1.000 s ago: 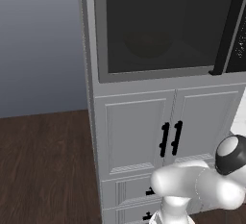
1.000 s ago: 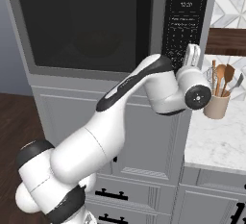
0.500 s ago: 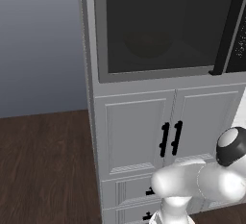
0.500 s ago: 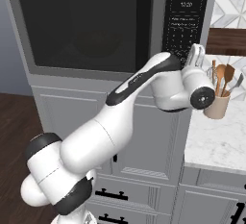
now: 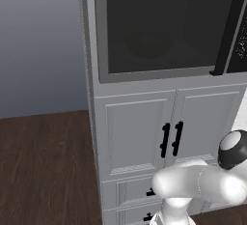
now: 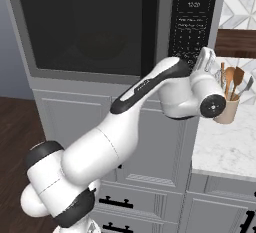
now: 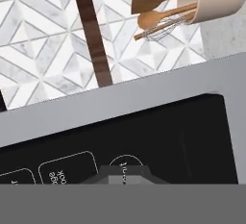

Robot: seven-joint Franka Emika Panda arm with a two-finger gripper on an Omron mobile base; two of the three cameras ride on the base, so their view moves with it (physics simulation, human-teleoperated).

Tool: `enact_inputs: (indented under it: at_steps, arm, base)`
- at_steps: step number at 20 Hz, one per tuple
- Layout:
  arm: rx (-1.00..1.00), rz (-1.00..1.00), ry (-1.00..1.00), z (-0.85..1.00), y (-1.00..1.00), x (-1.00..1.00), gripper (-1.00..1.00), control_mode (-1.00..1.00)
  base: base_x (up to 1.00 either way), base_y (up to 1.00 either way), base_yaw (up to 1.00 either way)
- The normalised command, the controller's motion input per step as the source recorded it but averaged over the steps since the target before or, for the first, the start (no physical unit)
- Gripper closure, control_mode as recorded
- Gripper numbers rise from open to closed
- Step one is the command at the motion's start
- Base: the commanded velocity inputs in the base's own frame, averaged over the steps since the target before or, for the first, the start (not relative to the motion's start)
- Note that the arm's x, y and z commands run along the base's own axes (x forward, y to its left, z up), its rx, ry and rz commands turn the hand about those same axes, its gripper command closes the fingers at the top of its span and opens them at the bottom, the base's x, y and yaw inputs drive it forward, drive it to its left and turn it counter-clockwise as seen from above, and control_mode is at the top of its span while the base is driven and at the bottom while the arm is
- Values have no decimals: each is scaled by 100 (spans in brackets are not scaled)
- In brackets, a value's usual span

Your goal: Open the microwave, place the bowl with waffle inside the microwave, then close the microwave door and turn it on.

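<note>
Tool (image 7: 124, 177): closed, gripping nothing; tips pressed at a round button on the black control panel (image 6: 192, 19) of the microwave (image 6: 120, 27), low on that panel. In the hand view the tips sit at the bottom edge, against the button, with two outlined keys beside it.

Microwave door (image 6: 85, 29): shut, flush with the grey frame, off to one side of the tool past the long black bar handle (image 6: 149, 27), which stands between the glass window and the panel the tool touches.

Bowl (image 5: 147, 43): inside the cavity, dimly visible through the dark glass, well apart from the tool, behind the closed door. Its contents cannot be made out.

Utensil holder (image 6: 227, 108): beige cup with wooden spoons and a whisk, on the marble desk (image 6: 225, 147), just beside the hand on the side away from the door.

Grey cupboard doors (image 5: 166, 132) with short black handles: below the tool, closed.

Patterned tile wall (image 7: 48, 35): beyond the panel in the hand view.
</note>
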Motion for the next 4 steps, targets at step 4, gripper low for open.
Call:
enact_inputs:
  at_steps: [4]
  arm:
    - [0, 0, -2, 3, 10, -94, 100, -100]
  base:
    - [0, 0, 0]
